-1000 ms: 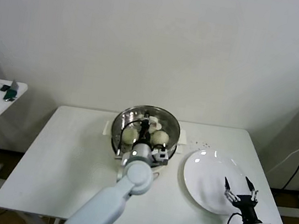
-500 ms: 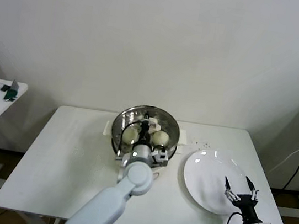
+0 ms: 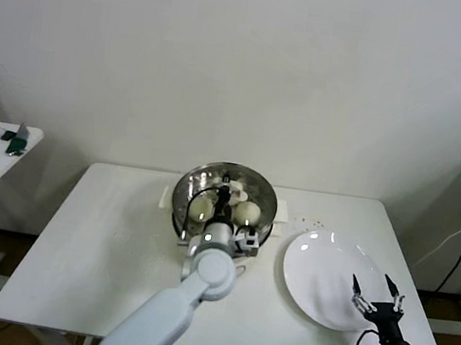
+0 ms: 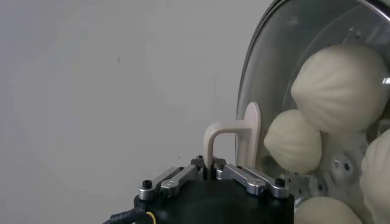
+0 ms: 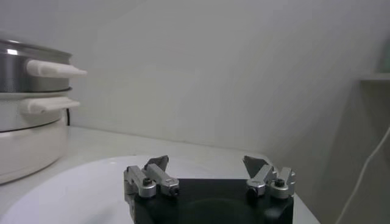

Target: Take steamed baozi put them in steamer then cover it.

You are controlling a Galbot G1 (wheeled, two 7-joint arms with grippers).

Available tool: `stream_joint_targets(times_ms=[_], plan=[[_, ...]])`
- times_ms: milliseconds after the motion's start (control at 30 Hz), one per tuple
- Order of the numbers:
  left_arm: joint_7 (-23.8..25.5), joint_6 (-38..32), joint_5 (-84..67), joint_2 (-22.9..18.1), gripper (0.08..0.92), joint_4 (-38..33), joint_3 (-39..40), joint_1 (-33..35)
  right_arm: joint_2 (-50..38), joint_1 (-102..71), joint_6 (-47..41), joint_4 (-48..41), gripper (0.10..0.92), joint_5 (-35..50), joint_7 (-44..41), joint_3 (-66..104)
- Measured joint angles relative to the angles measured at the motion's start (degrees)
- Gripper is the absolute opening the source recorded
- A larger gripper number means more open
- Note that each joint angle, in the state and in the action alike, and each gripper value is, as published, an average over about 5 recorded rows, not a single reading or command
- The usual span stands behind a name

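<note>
**A:** What sits on the table (image 3: 101,240)?

**B:** A white table against a pale wall. Near its back edge, about midway across, stands the steamer (image 3: 267,196), a round shiny steel pot on a white base. The right wrist view shows its side: a steel band above, white base below, and two cream side handles sticking out.

**A:** And the buns?

**B:** The steamed baozi (image 3: 200,209) are inside the pot, smooth, round and off-white. In the left wrist view they look faintly ribbed, and four can be made out, lying close together on a tray with small holes.

**A:** Is it covered?

**B:** The cover (image 4: 268,67), clear glass with a thin metal rim, lies over the pot, and the buns show through it. Whether it rests fully on the rim I cannot tell. Its cream-white bar handle (image 4: 234,137) stands up from the glass.

**A:** What are the arms doing?

**B:** The left gripper (image 3: 223,195) reaches over the middle of the pot, its fingers pinched together on that handle. The right gripper (image 3: 377,289) is well apart from the steamer, at the front right of the table, above the near edge of a flat white plate (image 3: 311,270), with its two fingers spread wide and nothing between them
</note>
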Motion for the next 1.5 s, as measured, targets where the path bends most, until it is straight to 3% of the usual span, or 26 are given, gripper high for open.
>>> stream_joint_targets(times_ms=[267, 933, 1033, 1500], plan=[[0.59, -0.04, 0.3, 0.55, 0.186, -0.32, -0.36, -0.04, 0.09, -0.04, 0.01, 0.04, 0.823, 0.03, -0.16, 0.39], [-0.11, 0.0, -4.12, 5.18, 0.757, -8.43, -0.58, 2.94, 0.08, 0.48, -1.3, 0.33, 0.823, 0.2, -0.08, 0.67], [-0.74, 0.01, -5.61, 6.27, 0.809, -10.86, -0.82, 3.88, -0.02, 0.68, -2.21, 0.69, 0.823, 0.2, 0.35, 0.7], [-6.46, 0.02, -19.92, 14.44, 0.823, -24.97, -4.51, 12.02, -0.63, 1.07, -6.26, 2.02, 0.823, 0.12, 1.72, 1.18]])
